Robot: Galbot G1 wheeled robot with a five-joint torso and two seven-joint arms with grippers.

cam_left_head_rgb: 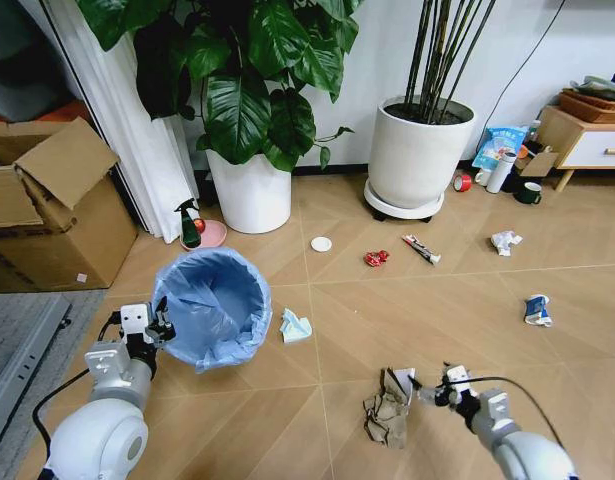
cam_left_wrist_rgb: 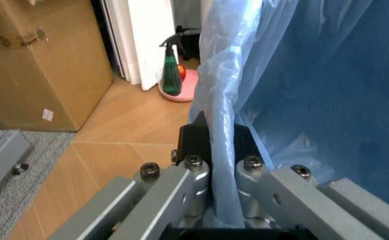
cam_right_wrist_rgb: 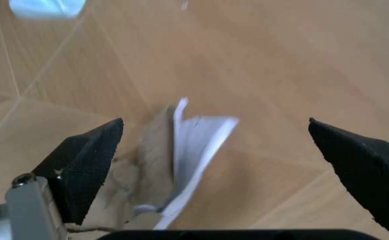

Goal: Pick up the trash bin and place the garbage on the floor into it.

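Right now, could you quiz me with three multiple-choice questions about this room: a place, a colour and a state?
1. Where is the crumpled tan paper wad? A on the cardboard box; B on the wood-look floor by the right hand; C in the bin.
2. What colour is the round trash bin's plastic liner? A black; B pale blue; C red.
3. The left hand is: A open; B shut on the bin's rim; C holding a bottle.
Key: B, the wad lies beyond the open fingers; B, blue film shows; B, the fingers pinch the rim.
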